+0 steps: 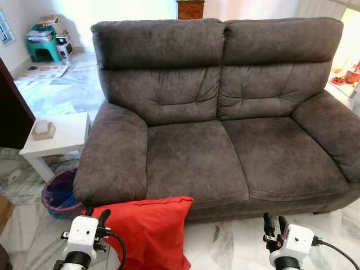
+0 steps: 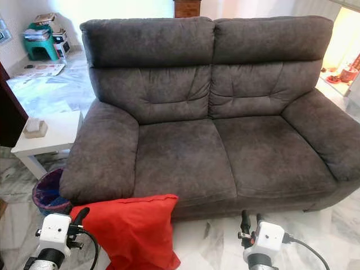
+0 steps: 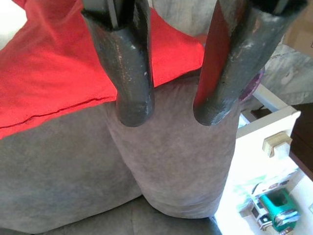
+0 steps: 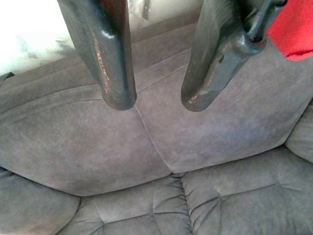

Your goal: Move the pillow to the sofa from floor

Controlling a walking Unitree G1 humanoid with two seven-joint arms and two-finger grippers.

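Red pillow (image 1: 147,230) on the floor (image 1: 225,244) against the sofa (image 1: 225,140), left hand (image 1: 95,215) and right hand (image 1: 274,224) both released, empty

From the head I am looking forward and down at the grey sofa (image 1: 225,129), both eyes taking in the same scene, the right eye sitting slightly to the side. Both are catching the red pillow (image 1: 149,228) on the floor and the white side table (image 2: 48,138). My left wrist camera is peering along its fingers (image 3: 129,68), close to the sofa's armrest and pillow. My right wrist camera is facing the seat cushions closely, sharing them with the head views.
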